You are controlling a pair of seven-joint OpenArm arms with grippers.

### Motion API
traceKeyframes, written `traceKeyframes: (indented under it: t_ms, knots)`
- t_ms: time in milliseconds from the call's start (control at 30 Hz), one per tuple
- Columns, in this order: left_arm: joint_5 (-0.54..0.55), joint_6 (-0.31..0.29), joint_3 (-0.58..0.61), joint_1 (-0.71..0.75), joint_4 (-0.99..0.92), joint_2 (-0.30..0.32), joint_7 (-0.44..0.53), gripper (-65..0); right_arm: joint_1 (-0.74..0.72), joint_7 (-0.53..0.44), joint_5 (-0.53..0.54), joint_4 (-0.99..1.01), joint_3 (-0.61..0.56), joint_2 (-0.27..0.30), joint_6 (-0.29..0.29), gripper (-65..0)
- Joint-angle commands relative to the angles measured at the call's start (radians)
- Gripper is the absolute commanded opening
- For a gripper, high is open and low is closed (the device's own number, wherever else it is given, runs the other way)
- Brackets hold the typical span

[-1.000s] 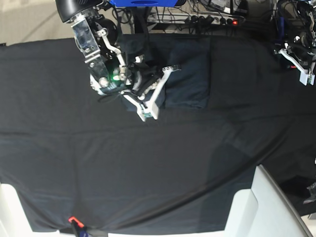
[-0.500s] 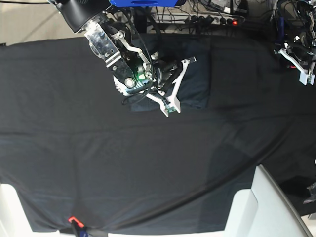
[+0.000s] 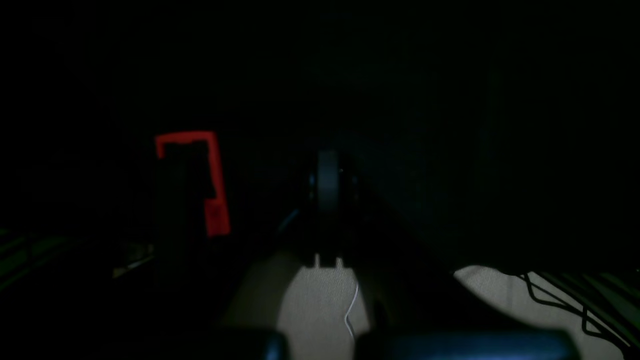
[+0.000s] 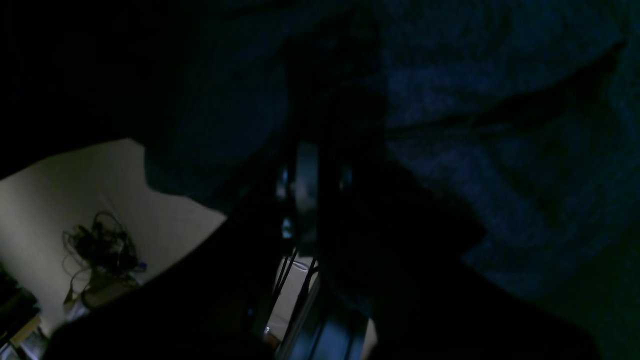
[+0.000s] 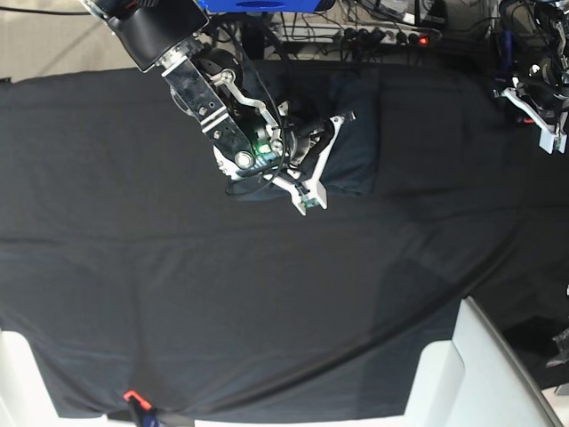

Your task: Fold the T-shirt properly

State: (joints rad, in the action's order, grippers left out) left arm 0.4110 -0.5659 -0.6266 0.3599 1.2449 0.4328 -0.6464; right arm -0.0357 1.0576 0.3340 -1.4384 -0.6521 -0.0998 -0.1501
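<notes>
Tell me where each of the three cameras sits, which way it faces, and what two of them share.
Base: overhead, looking down at the black tablecloth; right end effector over the folded T-shirt, left end effector parked at the edge.
Left wrist: very dark; floor and a red shape, no arm discernible.
Right wrist: close above the T-shirt, its dark fingers in silhouette.
Shared: base and right wrist both show the T-shirt.

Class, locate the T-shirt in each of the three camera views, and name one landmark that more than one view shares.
Base: T-shirt, folded, upper centre, under the right gripper.
Right wrist: blue-grey knit filling the upper right.
Left wrist: not visible; too dark.
Shared landmark: the pale floor.
</notes>
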Motion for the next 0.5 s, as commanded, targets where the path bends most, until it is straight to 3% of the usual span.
traceKeyframes:
  t_ms: [0,233,467]
  knots:
    - [0.007,-0.001,-0.008,-0.002,0.011,0.022,0.012,-65.0,-0.016,-0.014,0.007,-0.019,-0.002,-0.013,-0.003,-64.8]
    - [0.007,-0.001,-0.008,-0.002,0.011,0.022,0.012,-65.0,-0.016,-0.021,0.007,-0.019,-0.005,-0.013,-0.003,-64.2]
    - [0.007,-0.001,-0.008,-0.002,0.011,0.022,0.012,-65.0,-0.017,-0.021,0.007,-0.020,-0.008,-0.013,0.002,-42.3]
